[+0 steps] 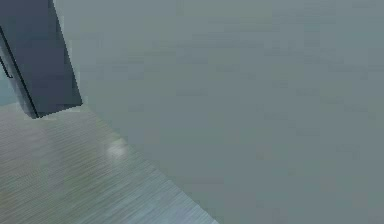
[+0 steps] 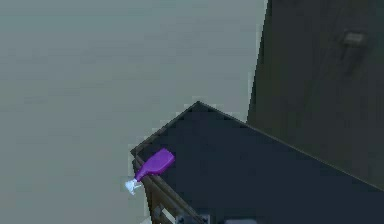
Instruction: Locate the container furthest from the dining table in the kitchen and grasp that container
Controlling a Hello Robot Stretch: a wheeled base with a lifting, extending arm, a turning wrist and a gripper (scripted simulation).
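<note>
1. Starting at the forward view's left, a dark slab (image 1: 40, 55) stands over striped floor (image 1: 70, 170), with grey wall (image 1: 260, 90) close beyond.
2. Arm side view: a purple bottle (image 2: 155, 165), probably the container sought, lies on its side at the dark counter (image 2: 250, 170) corner, reachable from this side.
3. Rightward rises a tall dark cabinet (image 2: 320, 80).
4. The pincer's state cannot be told.

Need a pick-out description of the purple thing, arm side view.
Find the tall dark cabinet on the arm side view's right, then the dark countertop below it. At that top's left corner lies a purple bottle, the only bright thing there.
</note>
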